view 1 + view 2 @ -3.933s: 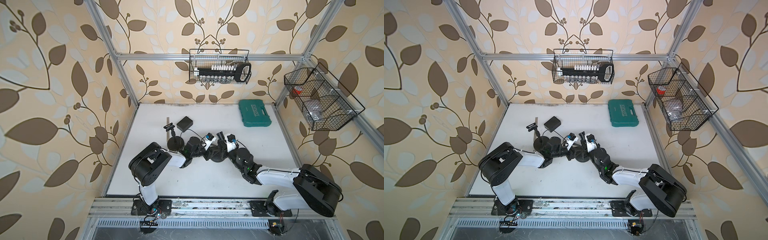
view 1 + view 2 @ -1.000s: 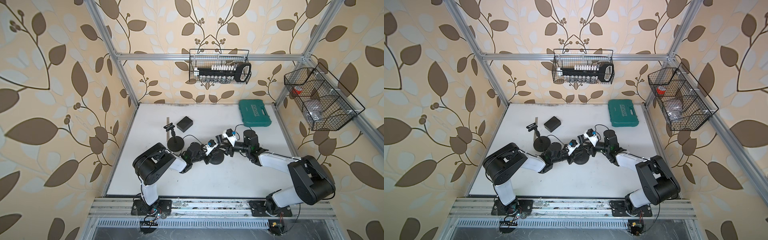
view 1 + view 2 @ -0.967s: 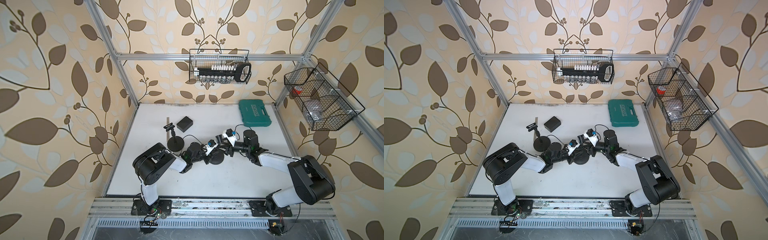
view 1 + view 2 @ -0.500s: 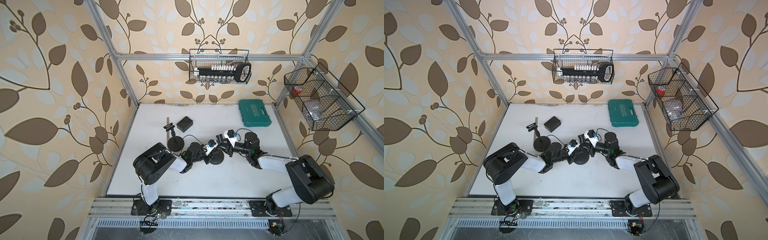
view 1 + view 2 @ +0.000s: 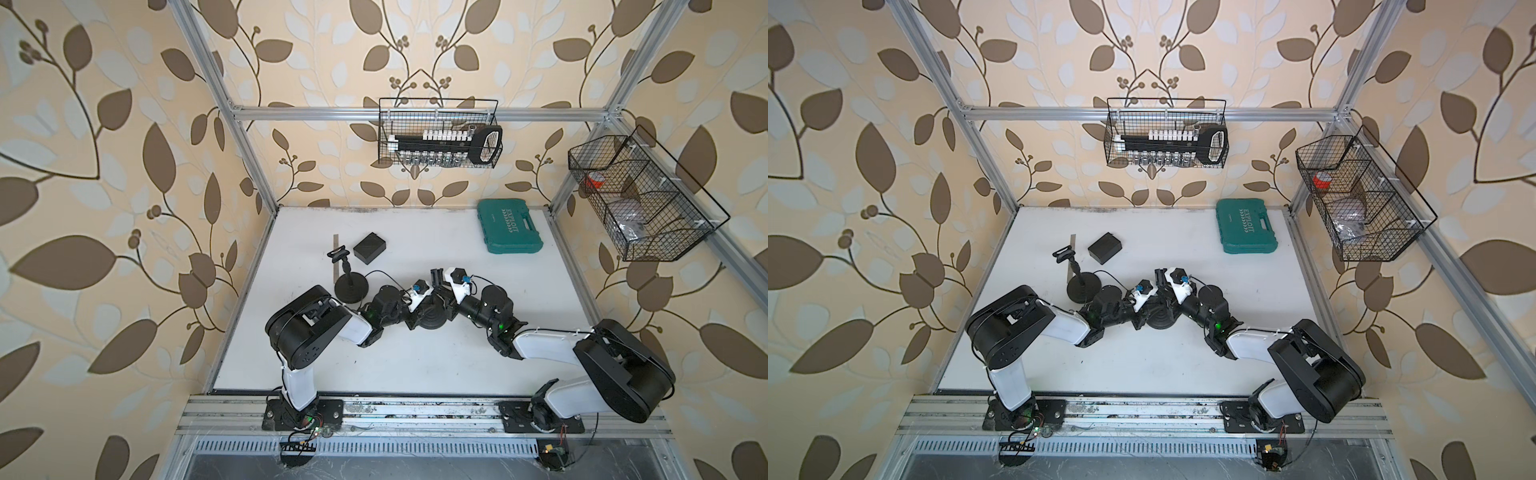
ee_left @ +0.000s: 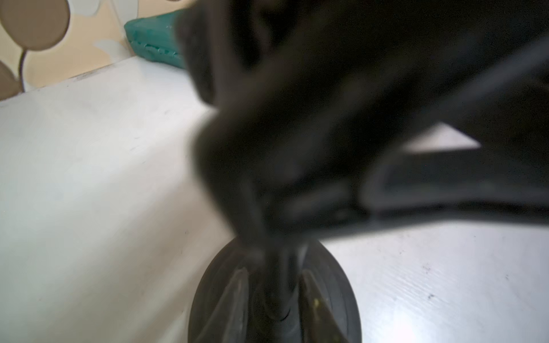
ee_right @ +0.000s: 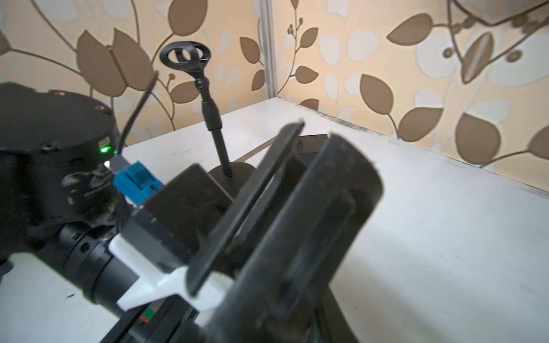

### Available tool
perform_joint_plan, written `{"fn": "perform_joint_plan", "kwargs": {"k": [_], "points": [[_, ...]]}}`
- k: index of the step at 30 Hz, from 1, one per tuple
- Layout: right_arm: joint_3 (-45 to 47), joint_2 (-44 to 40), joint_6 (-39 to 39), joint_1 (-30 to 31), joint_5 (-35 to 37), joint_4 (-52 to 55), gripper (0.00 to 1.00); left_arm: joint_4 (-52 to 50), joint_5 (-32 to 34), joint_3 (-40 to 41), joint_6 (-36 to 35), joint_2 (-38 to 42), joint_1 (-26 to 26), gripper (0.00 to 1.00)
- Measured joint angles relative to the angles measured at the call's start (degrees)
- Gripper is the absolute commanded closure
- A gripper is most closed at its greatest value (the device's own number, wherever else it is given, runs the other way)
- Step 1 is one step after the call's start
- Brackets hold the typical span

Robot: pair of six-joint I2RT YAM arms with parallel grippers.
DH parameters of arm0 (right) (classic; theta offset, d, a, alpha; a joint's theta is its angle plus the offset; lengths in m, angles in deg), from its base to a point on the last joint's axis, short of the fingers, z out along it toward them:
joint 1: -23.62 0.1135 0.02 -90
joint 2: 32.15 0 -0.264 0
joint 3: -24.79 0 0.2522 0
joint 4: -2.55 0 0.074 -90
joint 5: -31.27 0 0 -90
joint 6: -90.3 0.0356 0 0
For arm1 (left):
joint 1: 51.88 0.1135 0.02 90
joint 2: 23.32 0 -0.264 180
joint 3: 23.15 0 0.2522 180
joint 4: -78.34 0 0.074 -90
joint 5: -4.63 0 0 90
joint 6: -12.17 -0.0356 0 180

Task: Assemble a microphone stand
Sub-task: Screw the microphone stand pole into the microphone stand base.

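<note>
At the middle of the tabletop (image 5: 415, 365), the pole (image 6: 279, 303) is to be kept plumb in the round base (image 6: 341, 303) between the left gripper's (image 6: 274, 271) parted jaws; the right gripper's (image 5: 436, 277) hold cannot be told.

Teal case (image 5: 510, 232), black box (image 5: 369, 248), wire basket (image 5: 436, 100) on back rail

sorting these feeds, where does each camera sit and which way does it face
Both top views: overhead, looking down on the white table; left arm, right arm show.
Left wrist: low, facing the round black base and teal plastic case; left gripper shows.
Right wrist: facing the upright black microphone stand; right gripper, left arm show.
Shared: case, in top and left wrist views.
</note>
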Motion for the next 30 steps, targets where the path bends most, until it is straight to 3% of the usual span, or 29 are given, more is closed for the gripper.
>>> {"fn": "perform_joint_plan", "kwargs": {"k": [5, 12, 19, 23, 26, 30], "points": [[0.3, 0.4, 2.6, 7.3, 15.6, -1.1, 1.00, -0.7, 0.5, 0.5, 1.6, 1.3, 0.0, 0.57], [0.2, 2.3, 6.6, 14.9, 32.9, -3.3, 1.00, -1.2, 0.4, 0.5, 3.0, 1.6, 0.0, 0.65], [-0.3, 3.4, 8.4, 17.3, 38.7, -3.6, 1.00, 0.2, -0.2, 0.1, 4.5, 1.1, -0.1, 0.73], [-0.4, 3.7, 8.9, 17.3, 39.5, -4.0, 0.99, 1.7, -1.2, -0.2, 5.4, -0.2, -0.1, 0.84], [-0.6, 3.7, 9.0, 16.0, 37.6, -3.9, 0.83, 2.7, -1.6, -0.2, 3.9, -0.7, -0.1, 0.90], [-0.4, 1.8, 8.1, 11.8, 28.7, -1.0, 0.52, 4.1, -1.2, -0.4, 3.5, -1.6, -0.1, 0.94]]}}
